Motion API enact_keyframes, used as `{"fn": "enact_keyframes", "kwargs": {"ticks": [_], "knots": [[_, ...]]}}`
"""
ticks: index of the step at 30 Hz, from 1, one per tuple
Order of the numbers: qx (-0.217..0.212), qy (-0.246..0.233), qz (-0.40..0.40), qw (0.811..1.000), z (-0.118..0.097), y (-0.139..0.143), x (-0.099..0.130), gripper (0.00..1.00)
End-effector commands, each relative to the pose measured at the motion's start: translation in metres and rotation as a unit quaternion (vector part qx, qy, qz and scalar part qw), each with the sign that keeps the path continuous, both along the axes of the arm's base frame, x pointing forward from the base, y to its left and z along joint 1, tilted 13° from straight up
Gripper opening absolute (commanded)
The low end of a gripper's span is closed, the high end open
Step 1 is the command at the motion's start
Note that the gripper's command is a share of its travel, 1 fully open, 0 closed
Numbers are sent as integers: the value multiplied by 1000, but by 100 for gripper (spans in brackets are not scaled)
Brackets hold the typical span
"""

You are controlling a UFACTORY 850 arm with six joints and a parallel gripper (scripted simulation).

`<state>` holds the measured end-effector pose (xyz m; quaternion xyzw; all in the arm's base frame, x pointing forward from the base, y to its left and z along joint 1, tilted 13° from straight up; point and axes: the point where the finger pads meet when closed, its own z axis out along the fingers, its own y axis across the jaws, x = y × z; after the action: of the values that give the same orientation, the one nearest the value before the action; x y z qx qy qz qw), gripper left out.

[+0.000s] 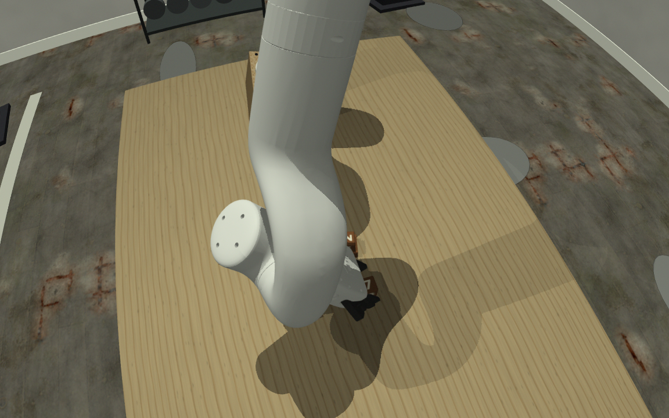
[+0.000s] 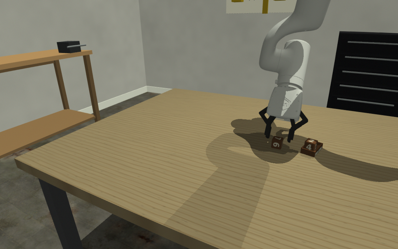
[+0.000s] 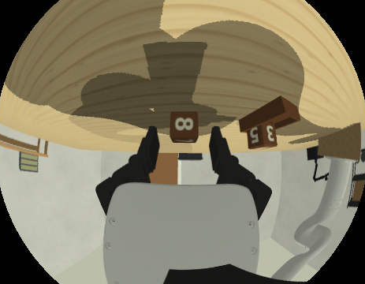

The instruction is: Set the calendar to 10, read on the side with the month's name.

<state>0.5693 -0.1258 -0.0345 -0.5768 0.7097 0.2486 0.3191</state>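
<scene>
A brown cube [image 1: 369, 286] [image 2: 276, 142] [image 3: 184, 126] stands on the table between my fingertips, with a gap on each side in the wrist view. It shows an 8 in the wrist view, and a 6 or 9 on its side and a 7 on top in the exterior view. My gripper [image 2: 278, 138] [image 3: 184, 135] is open around it. A second brown cube [image 1: 350, 238] [image 2: 310, 144] [image 3: 262, 136] sits in the brown tray [image 2: 306, 152] [image 3: 265, 115], showing 4 and 2 in the exterior view, and 5 and 3 in the wrist view. The month's name is not readable.
The tray is close beside the gripper, to its right in the exterior view. The arm hides much of the table [image 1: 180, 208] [image 2: 151, 148] in the top view. A box [image 1: 251, 78] [image 3: 340, 141] stands near the table's far end. Cabinet and shelf are off the table.
</scene>
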Motion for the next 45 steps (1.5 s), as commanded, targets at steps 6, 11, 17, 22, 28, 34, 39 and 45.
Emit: {"fn": "enact_keyframes", "kwargs": {"ticks": [6,11,17,22,28,34,39,45], "knots": [[0,-1,0,1000,19,-4,0,69],[0,-1,0,1000,36,-8,-1,69],[0,-1,0,1000,54,-12,-3,69],[0,-1,0,1000,59,-13,-3,69],[0,-1,0,1000,63,-14,-3,69],[-32,10,1,999,62,-12,-4,69],[-86,24,1,996,62,-11,-4,69],[-149,31,-3,988,67,-9,-2,69]]}}
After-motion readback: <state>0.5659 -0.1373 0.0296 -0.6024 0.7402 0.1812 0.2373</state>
